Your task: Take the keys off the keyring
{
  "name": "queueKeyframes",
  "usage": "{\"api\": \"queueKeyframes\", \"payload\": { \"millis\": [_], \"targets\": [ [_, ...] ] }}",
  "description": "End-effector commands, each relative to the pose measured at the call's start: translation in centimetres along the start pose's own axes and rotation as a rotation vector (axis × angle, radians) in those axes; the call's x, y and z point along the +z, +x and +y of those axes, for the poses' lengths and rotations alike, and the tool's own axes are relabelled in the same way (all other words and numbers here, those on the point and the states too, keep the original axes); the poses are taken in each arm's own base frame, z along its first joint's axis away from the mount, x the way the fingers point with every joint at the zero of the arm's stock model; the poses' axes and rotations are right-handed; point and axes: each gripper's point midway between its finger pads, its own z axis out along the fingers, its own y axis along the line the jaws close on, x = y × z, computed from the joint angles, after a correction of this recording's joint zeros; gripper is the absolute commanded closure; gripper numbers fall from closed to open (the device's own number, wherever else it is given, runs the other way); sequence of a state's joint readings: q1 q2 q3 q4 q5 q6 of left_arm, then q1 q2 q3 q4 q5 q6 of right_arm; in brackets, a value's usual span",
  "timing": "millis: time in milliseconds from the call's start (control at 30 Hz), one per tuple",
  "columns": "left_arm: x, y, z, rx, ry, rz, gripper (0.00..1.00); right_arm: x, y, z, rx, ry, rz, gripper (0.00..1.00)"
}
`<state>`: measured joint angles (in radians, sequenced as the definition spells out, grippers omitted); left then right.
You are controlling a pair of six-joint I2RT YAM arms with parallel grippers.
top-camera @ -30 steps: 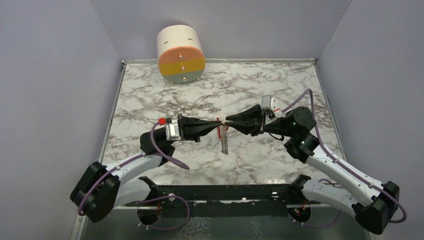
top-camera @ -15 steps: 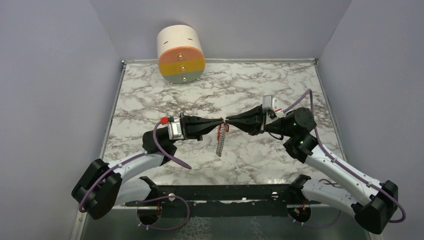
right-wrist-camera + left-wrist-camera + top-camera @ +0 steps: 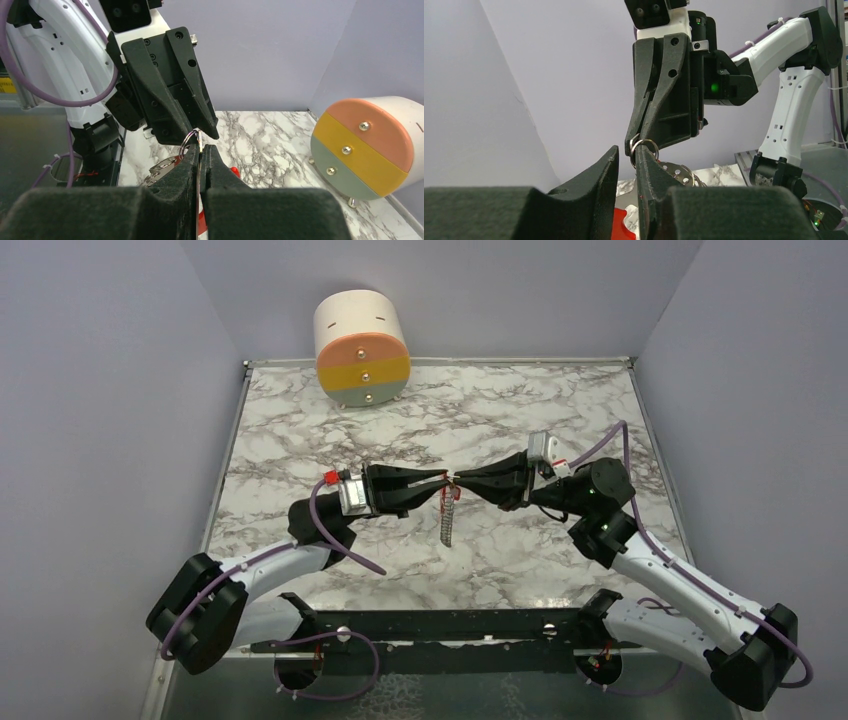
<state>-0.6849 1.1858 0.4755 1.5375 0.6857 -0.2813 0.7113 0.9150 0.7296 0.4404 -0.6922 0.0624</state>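
While it is held above the middle of the marble table (image 3: 540, 410), the keyring (image 3: 450, 483) is pinched between the closed jaws of the right gripper (image 3: 200, 150). The keys (image 3: 448, 523) and a red tag (image 3: 621, 225) are hung beneath the ring. The left gripper (image 3: 626, 152) is set tip to tip against the right one, its jaws parted by a narrow gap. One of its fingers (image 3: 644, 172) is seen against the ring, which is not caught between the jaws. A round drawer unit (image 3: 362, 345) is stood at the table's far edge.
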Motion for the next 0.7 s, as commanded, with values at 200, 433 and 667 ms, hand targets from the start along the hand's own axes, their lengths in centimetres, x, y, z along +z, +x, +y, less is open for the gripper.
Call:
{"api": "queueKeyframes", "payload": {
  "millis": [200,433,667],
  "targets": [
    [0.9,-5.2,0.0,0.134,0.005,-0.195,0.85,0.1,-0.4,0.2,-0.008,-0.001,-0.016,0.99],
    [1.2,-4.3,0.3,0.115,0.0,-0.173,0.86,-0.1,-0.9,0.1,-0.019,0.011,-0.025,0.99],
    [1.7,-3.4,0.5,0.098,0.018,-0.152,1.0,0.0,-1.0,-0.1,-0.025,0.015,-0.024,0.99]
  ]
}}
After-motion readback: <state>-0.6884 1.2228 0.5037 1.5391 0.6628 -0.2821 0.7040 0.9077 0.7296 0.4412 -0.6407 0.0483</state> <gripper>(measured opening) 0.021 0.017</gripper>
